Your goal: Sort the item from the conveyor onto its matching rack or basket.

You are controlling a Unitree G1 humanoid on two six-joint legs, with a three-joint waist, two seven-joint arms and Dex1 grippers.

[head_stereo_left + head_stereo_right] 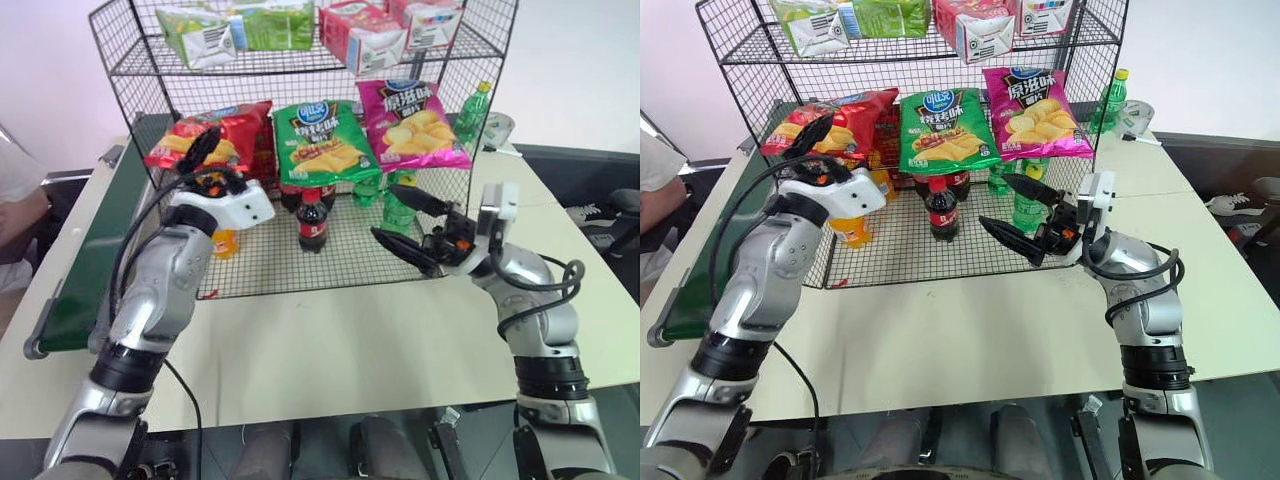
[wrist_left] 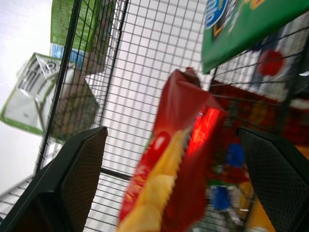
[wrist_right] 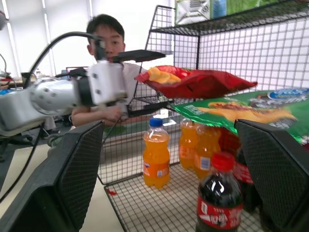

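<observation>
The shiny red crisp bag (image 1: 215,133) lies on the black wire-mesh rack (image 1: 300,260) beside its fellows, so the left gripper (image 1: 197,158) stands open, empty, and the right gripper (image 1: 408,226) open too.

Left gripper (image 1: 203,152) sits right across the red crisp bag (image 1: 232,128), so the bag is partly covered in the head views, and its lower end smears out of focus in the left wrist view. At twelve o'clock the rack (image 1: 130,60) runs off the top edge, its cartons (image 1: 200,35) cropped. Below the green crisp bag (image 1: 318,143), the cola bottle (image 1: 312,222) shows in full but the bottles further back are mostly masked. At nine o'clock the conveyor (image 1: 95,250) is part hidden by the left arm. The person (image 3: 108,72) is screened by that arm in the right wrist view.
</observation>
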